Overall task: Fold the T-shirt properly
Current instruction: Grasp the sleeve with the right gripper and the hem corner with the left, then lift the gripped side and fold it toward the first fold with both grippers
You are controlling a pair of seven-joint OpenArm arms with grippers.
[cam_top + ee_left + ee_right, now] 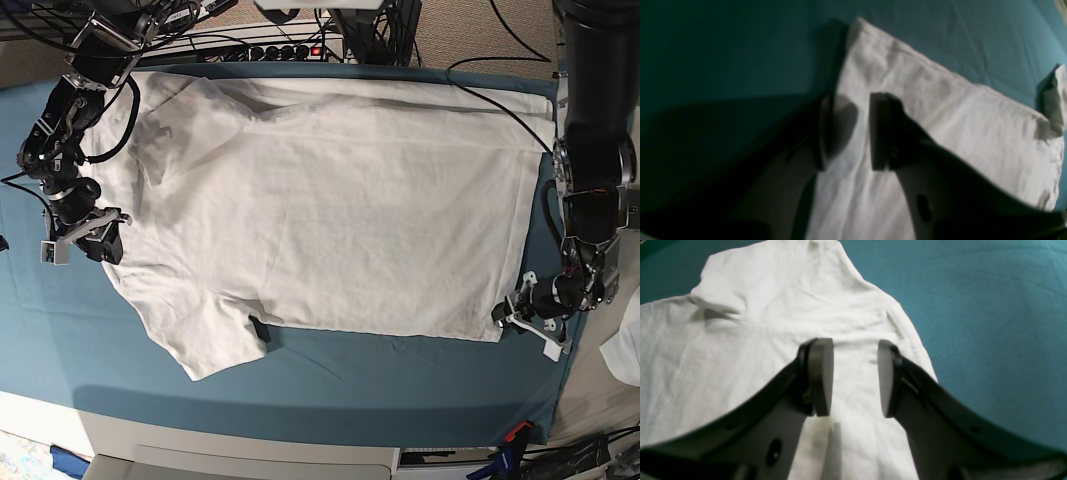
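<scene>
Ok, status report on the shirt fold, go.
Both tools open: left tool over hem corner, right tool over shoulder. T-shirt spread flat on teal cloth, unfolded. Nothing in the way.

A large teal cloth (330,372) covers the work surface. Black cables (300,30) and a power strip (275,50) with a red light run along the far edge, while a white cloth scrap (622,350) lies at far right.
</scene>
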